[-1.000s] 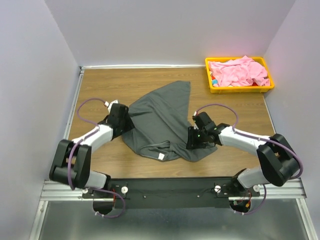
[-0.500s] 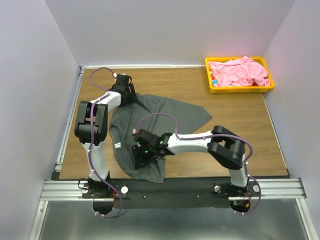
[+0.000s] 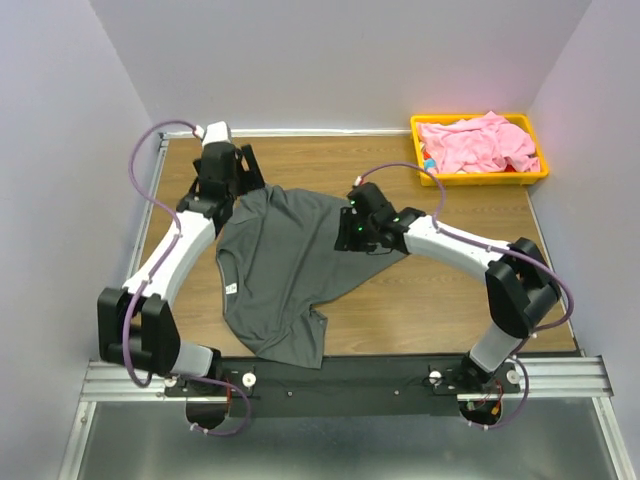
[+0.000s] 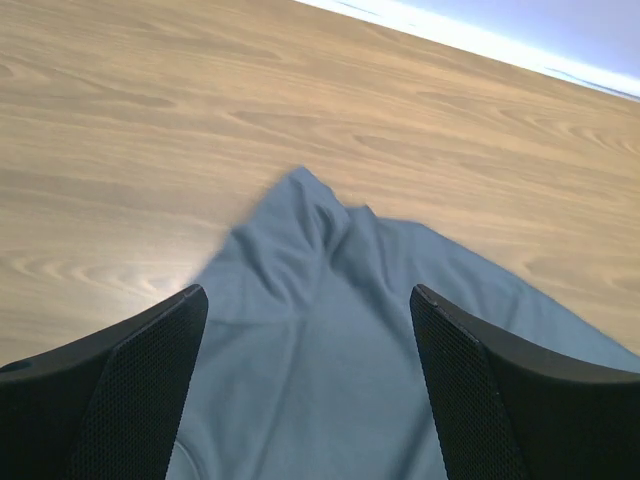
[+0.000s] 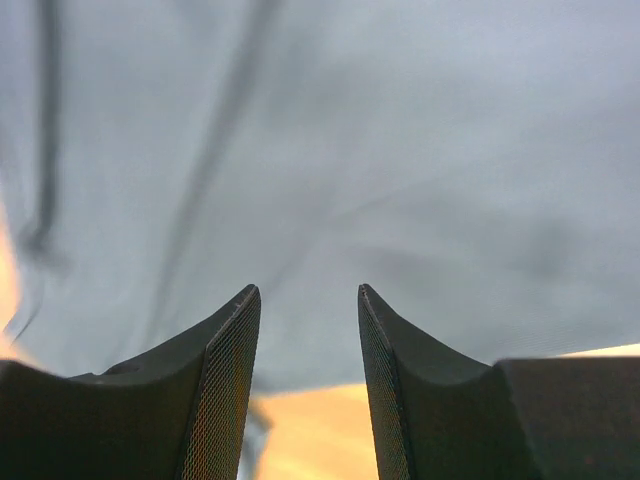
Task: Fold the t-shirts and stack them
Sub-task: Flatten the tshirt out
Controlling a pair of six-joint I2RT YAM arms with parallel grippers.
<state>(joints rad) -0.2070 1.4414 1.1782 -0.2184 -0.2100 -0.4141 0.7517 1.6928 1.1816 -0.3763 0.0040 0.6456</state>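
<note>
Plainly, grey t-shirt (image 4: 330, 340) lies beneath left gripper (image 4: 308, 295) (jaws wide) — sleeve tip ahead.

Black-and-white arms (image 3: 175, 250), purple cables (image 3: 134, 160)

Wooden table (image 3: 455, 310), grey t-shirt (image 3: 275, 270) at its middle, yellow tray (image 3: 480, 181) in far right corner

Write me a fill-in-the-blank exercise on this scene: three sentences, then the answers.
1. The pink t-shirt lies bunched in the ____ tray.
2. The grey t-shirt lies spread on the ____ table.
3. The left gripper hangs over a corner of the grey t-shirt with its jaws ____.

Missing words: yellow; wooden; open.
</note>
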